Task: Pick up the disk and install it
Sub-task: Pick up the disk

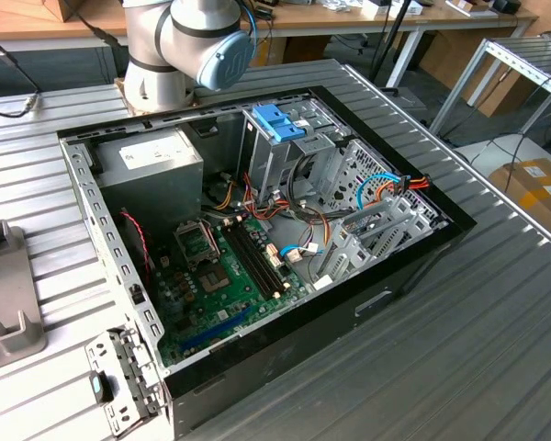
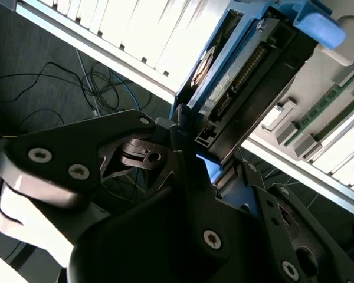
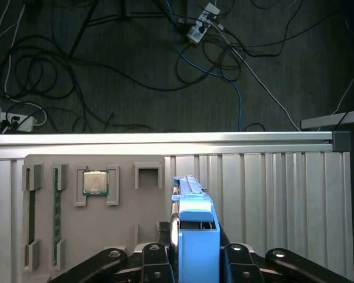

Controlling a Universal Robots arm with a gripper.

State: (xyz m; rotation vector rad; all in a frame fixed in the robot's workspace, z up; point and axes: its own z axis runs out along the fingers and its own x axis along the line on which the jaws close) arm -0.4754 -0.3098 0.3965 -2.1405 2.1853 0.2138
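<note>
Exterior view: the arm (image 1: 179,41) stands at the table's (image 1: 496,349) far edge, behind an open computer case (image 1: 303,344) that lies on its side near the table's middle. Inside the case are 1 motherboard (image 1: 230,276), 1 grey power supply (image 1: 151,165) and 1 metal drive cage (image 1: 266,161) with a blue latch (image 1: 277,122) on top. A grey tray (image 1: 5,294) sits at the table edge on the exterior view's left, well apart from the case.

Second wrist view: the gripper (image 2: 194,144) has its black fingers (image 2: 180,132) closed on 1 end of the disk (image 2: 265,76), with 1 finger on each broad face. The disk is tilted, its connector end toward the fingers and its blue end tab (image 2: 321,28) at the far end. A blue rail runs along its side.

First wrist view: the disk is seen edge-on, standing upright between the 2 fingers over the seam where the tray meets the bare ribbed tabletop. I cannot tell whether it touches the tray or hangs clear of it. The tray holds 1 processor chip (image 3: 95,181) and 2 memory sticks (image 3: 56,206), each in its own recess. Cables (image 3: 106,76) lie on the floor beyond the table's edge rail.
</note>
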